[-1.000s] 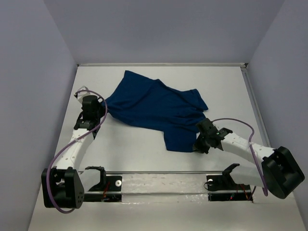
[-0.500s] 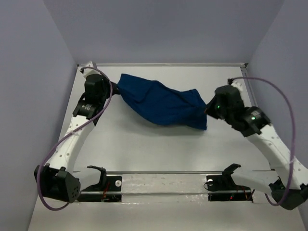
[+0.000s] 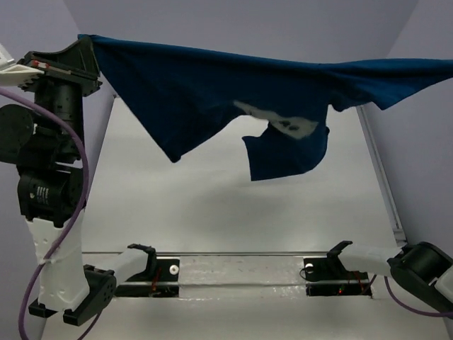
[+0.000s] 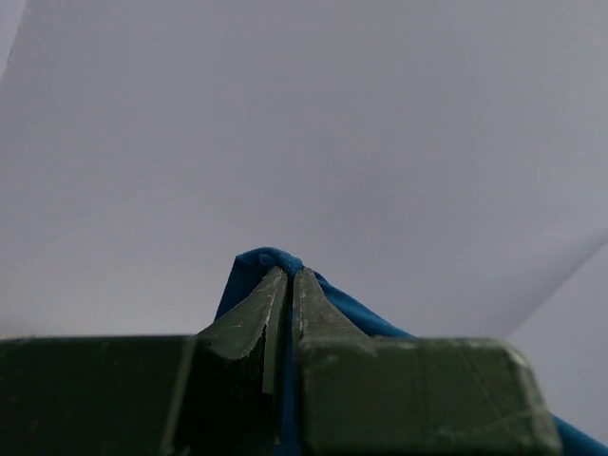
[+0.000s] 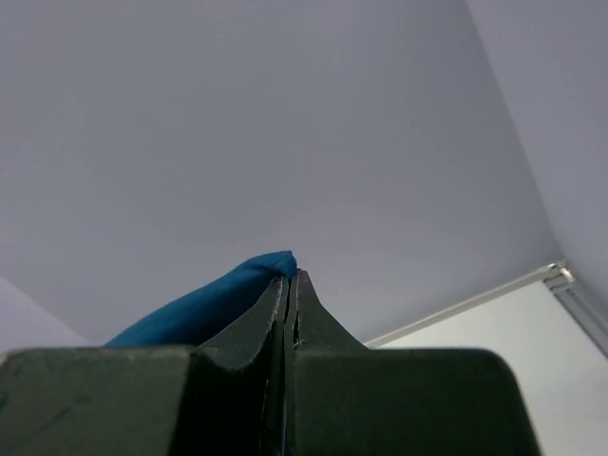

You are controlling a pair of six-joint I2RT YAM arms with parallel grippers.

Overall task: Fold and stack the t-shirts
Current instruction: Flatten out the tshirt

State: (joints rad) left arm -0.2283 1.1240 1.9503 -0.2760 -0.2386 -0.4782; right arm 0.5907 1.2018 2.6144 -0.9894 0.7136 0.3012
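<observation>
The dark navy t-shirt (image 3: 212, 92) hangs stretched high above the table between my two arms, with part of its white and light-blue print (image 3: 279, 120) showing on a sagging fold. My left gripper (image 3: 88, 53) is shut on the shirt's left corner at the upper left. In the left wrist view its jaws pinch blue cloth (image 4: 256, 271) at the gripper (image 4: 288, 273) tips. My right gripper is past the right edge of the top view. In the right wrist view the right gripper (image 5: 288, 277) is shut on blue cloth (image 5: 204, 299).
The white table (image 3: 212, 205) lies below the shirt, walled in lavender at the back and both sides. A metal rail (image 3: 241, 269) with two black clamps runs along the near edge. The right arm's base (image 3: 421, 273) is at the bottom right.
Both arms have risen steeply, lifting the shirt off the table and stretching it wide in the air. The right gripper has gone out of the top view.
</observation>
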